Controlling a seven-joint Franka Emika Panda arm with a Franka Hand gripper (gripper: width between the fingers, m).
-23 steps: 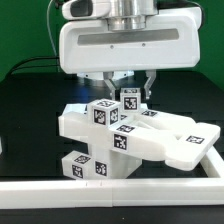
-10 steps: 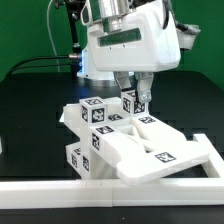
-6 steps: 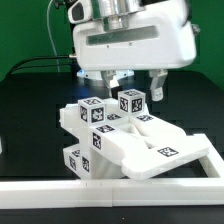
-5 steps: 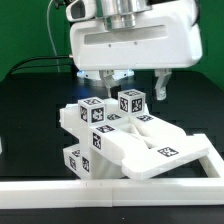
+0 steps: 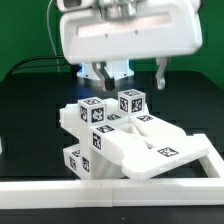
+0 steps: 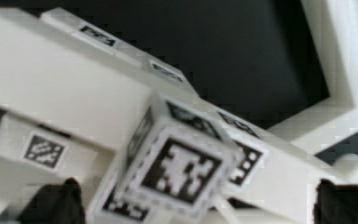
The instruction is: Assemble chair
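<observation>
Risk: small cube (image 5: 131, 101) perched on top of chair stack (image 5: 135, 140) looks only loosely seated; nudge from finger during next move could tip it off or shift stack. Cause: fingers hang wide open above cube, stack itself sits tilted against border rail (image 5: 110, 190).

Gripper (image 5: 128, 72) directly above cube, pointing straight down, jaws spread wide, holding nothing, clear of cube. Wrist view: tagged cube (image 6: 185, 165) between dark fingertips (image 6: 55, 200).

Chair stack just behind border rail, cube at its top.

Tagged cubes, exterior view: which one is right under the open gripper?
The upper cube, standing atop the chair stack directly below the gripper; the other cubes sit lower, toward the exterior view's left.
</observation>
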